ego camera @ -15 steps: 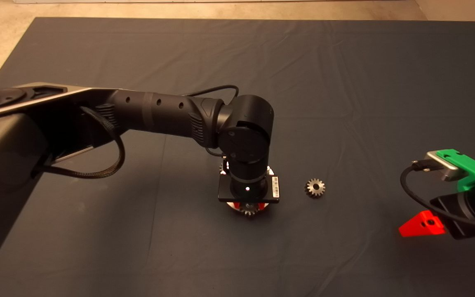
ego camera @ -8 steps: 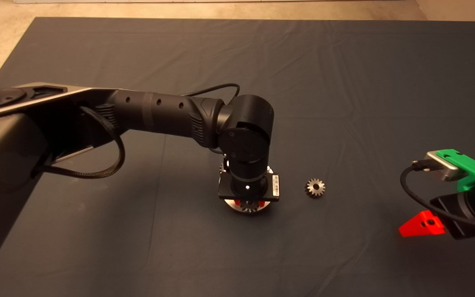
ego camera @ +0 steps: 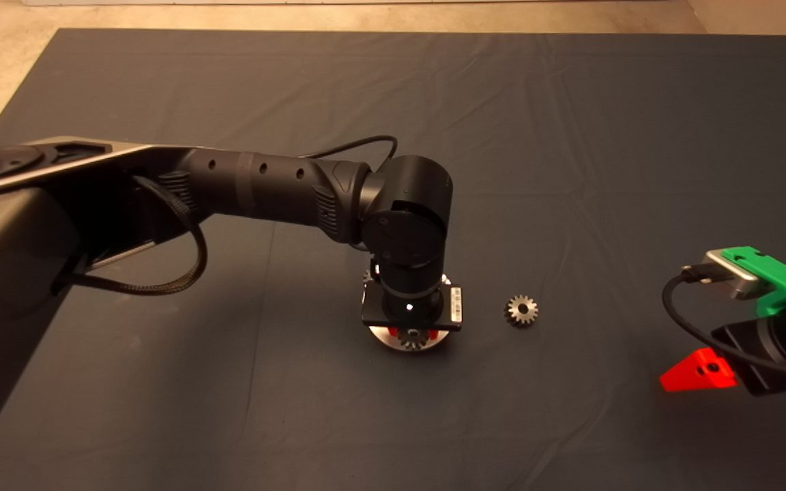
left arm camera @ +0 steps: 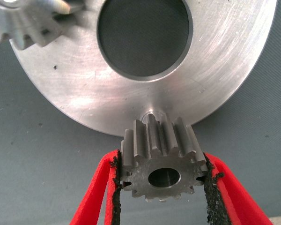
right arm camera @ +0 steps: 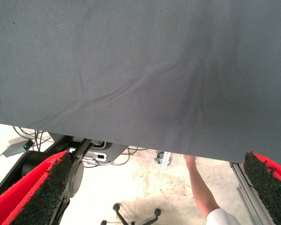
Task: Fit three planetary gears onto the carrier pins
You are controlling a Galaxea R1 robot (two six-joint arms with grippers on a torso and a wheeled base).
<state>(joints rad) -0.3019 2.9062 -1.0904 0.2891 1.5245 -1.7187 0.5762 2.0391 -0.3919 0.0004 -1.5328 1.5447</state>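
The flat round metal plate (ego camera: pixel 385 337) lies mid-mat under the left gripper (left arm camera: pixel 161 180), a small toothed gear (left arm camera: pixel 160 161) held above its near-rim pin (left arm camera: pixel 151 116), another loose gear (ego camera: pixel 521 310) to its right.

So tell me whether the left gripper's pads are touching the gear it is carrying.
Touching. In the left wrist view both black pads of the left gripper press against opposite toothed sides of the gear, with no gap visible.

From above, the black left arm (ego camera: pixel 393 232) hides most of the flat round shiny metal plate (ego camera: pixel 381 335); its pins are unseen.
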